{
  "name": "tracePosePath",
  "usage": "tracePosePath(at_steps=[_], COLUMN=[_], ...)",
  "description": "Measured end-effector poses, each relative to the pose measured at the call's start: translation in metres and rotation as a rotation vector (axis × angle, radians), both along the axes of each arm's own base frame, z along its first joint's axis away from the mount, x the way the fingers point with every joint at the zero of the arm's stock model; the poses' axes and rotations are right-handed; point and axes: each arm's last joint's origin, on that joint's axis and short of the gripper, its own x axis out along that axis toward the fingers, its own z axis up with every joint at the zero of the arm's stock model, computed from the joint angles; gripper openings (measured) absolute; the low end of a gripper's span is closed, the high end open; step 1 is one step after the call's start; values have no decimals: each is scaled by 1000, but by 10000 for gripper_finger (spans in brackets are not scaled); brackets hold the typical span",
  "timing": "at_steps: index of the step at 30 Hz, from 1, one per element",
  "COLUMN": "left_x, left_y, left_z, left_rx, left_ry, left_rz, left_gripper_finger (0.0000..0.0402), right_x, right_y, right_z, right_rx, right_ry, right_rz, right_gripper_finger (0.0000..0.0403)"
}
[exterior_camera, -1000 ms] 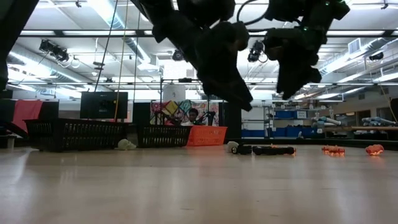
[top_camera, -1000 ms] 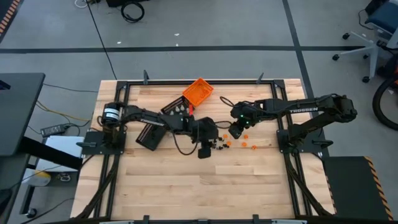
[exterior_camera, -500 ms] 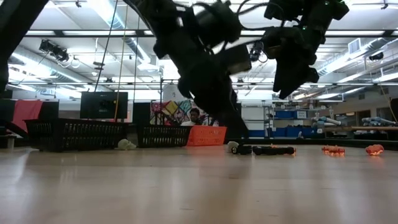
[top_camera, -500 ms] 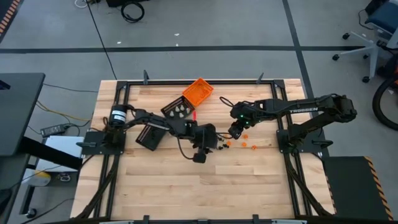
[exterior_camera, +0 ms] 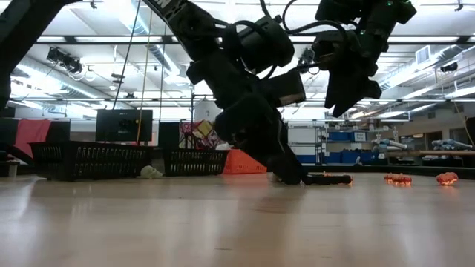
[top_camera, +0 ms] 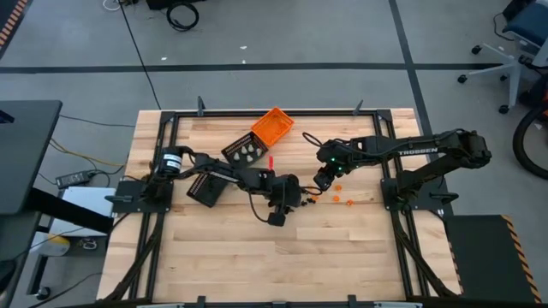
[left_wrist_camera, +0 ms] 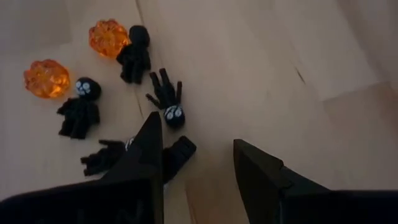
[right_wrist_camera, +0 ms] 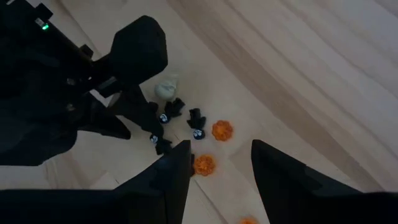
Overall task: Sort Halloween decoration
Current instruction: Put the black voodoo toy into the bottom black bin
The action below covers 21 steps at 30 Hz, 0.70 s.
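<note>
The trinkets lie in a loose cluster on the wood near the table's middle (top_camera: 312, 198). The left wrist view shows several black figures (left_wrist_camera: 166, 102) and two orange ones (left_wrist_camera: 109, 37). The right wrist view adds a whitish one (right_wrist_camera: 166, 90). My left gripper (left_wrist_camera: 198, 134) is open and down at the table by the black figures (exterior_camera: 291, 176). My right gripper (right_wrist_camera: 221, 146) is open and hangs above the cluster (top_camera: 322, 181), touching nothing. My left gripper comes slanting down from the table's left. One finger (left_wrist_camera: 149, 143) stands in front of a black figure (left_wrist_camera: 102, 163) that lies flat on the wood. I cannot tell whether it touches the figure.
An orange tray (top_camera: 272, 126) sits near the far edge. A black tray (top_camera: 242, 150) holding whitish pieces lies beside it, and a second black tray (top_camera: 204, 188) is under the left arm. More orange trinkets (exterior_camera: 397, 179) lie toward the right. Bare wood fills the near half.
My left gripper has come down from above the table to the tabletop beside the black figures, drifting a little toward the near edge. The trinkets lie where they were.
</note>
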Motion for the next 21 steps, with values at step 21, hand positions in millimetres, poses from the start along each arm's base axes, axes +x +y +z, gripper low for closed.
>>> tracePosePath(at_steps=[21], left_x=[-4], left_y=[10], left_z=[0], left_rx=[46], left_ry=[38], left_rz=[-19], left_gripper_finger=[3], right_x=[2], right_y=[1], right_z=[1], right_rx=[-5], right_ry=[-25], right_rz=[8], right_gripper_finger=[173])
